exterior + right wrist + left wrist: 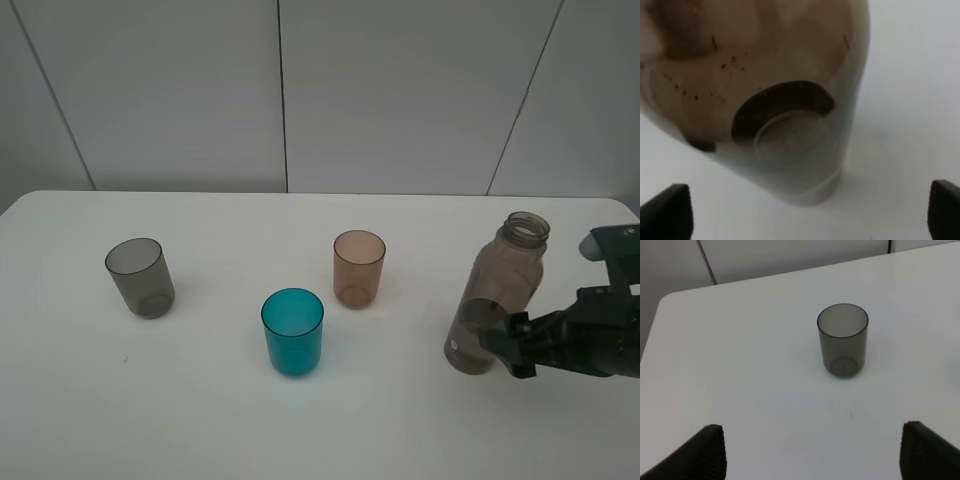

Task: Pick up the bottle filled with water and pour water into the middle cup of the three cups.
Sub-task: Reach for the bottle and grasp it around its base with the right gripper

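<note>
The smoky brown-grey bottle (499,290) stands upright and uncapped at the right of the white table. My right gripper (502,340) is open at its lower body, one finger showing dark through the plastic and the other in front. The right wrist view is filled by the bottle (765,95), with the open right gripper (805,215) at its base and both fingertips (667,210) wide apart. The teal-blue middle cup (293,332) stands front centre, between the grey cup (140,277) and the brownish-pink cup (359,268). My left gripper (817,455) is open and empty, short of the grey cup (842,340).
The table's (200,420) rear edge meets a pale panelled wall. The left arm is out of the exterior high view. The table's corner (665,300) shows in the left wrist view beyond the grey cup.
</note>
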`<state>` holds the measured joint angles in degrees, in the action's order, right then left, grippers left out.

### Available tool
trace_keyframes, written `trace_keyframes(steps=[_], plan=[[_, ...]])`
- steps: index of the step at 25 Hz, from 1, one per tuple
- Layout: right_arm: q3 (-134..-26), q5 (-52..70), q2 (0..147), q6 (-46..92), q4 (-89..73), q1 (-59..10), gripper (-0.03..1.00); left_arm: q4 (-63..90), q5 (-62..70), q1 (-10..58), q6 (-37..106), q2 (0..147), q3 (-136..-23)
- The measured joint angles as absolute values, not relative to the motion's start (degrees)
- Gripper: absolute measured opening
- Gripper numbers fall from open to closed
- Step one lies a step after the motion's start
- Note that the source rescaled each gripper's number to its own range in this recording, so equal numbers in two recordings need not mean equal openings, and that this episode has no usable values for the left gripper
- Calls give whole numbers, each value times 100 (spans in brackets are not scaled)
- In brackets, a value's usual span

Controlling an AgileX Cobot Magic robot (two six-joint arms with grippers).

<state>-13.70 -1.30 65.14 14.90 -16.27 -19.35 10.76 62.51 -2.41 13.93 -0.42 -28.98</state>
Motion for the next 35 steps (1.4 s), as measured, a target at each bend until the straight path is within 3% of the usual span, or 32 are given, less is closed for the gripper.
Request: trace_keyframes(steps=[10, 35], plan=[[-928, -1542, 6514, 1480, -1649, -2521, 100, 1076, 6251, -241, 1393, -42, -2898], [-872, -3594, 7383, 1023, -1257, -2527, 100, 1076, 6251, -241, 1393, -42, -2898]])
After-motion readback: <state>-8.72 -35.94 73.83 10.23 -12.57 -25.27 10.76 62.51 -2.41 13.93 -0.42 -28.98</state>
